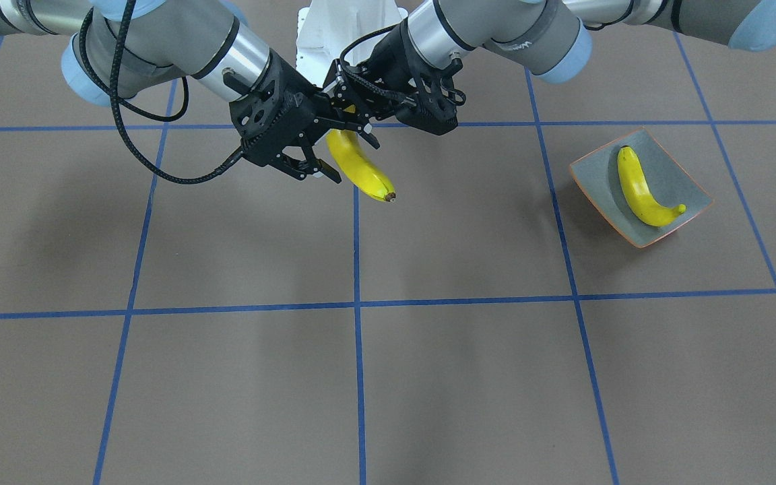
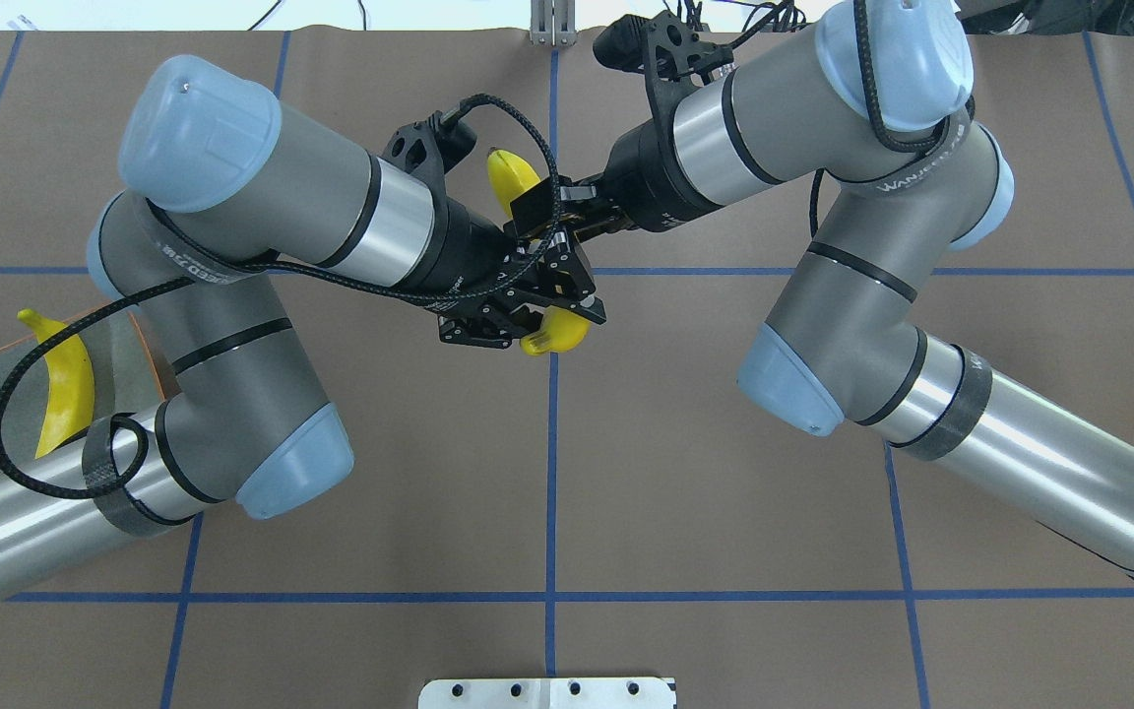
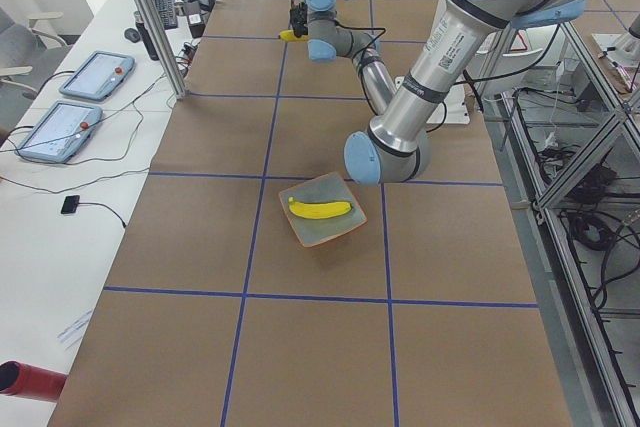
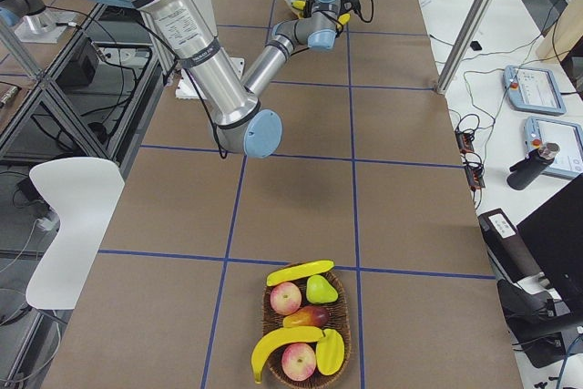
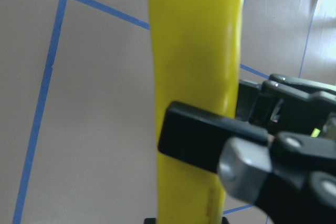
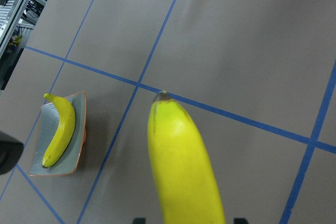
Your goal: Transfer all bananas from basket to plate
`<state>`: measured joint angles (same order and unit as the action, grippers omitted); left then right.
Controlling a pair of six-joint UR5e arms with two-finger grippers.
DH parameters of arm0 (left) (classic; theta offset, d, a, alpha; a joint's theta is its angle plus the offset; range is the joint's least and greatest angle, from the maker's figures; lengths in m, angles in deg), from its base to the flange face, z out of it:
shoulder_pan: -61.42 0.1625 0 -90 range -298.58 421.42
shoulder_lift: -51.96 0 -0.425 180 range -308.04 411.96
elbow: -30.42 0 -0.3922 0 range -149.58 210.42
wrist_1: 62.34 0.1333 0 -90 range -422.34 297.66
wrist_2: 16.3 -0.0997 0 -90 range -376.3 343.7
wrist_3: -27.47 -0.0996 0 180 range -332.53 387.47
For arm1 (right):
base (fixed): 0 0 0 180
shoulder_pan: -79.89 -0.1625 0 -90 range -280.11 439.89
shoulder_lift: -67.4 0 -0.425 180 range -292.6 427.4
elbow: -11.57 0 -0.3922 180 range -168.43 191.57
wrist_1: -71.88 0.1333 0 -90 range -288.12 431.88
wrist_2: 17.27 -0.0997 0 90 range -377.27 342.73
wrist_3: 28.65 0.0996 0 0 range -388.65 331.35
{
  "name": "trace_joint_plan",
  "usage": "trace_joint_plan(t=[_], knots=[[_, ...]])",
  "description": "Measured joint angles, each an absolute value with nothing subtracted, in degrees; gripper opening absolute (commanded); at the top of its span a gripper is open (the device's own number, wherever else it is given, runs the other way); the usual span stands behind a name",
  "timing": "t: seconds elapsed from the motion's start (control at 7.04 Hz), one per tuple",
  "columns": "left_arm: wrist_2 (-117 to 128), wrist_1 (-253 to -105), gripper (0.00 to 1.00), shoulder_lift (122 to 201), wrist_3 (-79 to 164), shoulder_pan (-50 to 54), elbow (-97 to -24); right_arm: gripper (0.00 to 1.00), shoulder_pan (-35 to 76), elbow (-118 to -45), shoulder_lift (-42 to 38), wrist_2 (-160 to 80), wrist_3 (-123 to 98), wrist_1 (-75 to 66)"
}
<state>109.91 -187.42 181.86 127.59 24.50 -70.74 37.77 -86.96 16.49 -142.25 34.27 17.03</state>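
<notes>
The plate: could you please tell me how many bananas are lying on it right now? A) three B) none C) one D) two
C: a single banana lies on the plate, while the held banana hangs above the middle of the table.

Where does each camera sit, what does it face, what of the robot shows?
Front-facing: across the table, facing the robot; both arms, right gripper at view's left.
Overhead: behind the robot, looking forward and down; both arms, left gripper on held banana.
Exterior left: table's left end; left arm large, plate nearer.
Exterior right: opposite end; right arm large, basket nearest.
Left wrist: close on held banana; black finger crosses it.
Right wrist: along held banana toward plate; almost no gripper.
Shared: front-facing and right wrist show one banana on plate.
</notes>
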Motion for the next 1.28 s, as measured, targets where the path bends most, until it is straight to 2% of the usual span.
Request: trace_joint_plan(t=[1.28], knots=[[110.0, -187.4, 0.0, 181.26, 128.09, 24.66, -70.6, 0.99, 34.45, -85.43, 16.04, -142.11, 35.54, 17.05]])
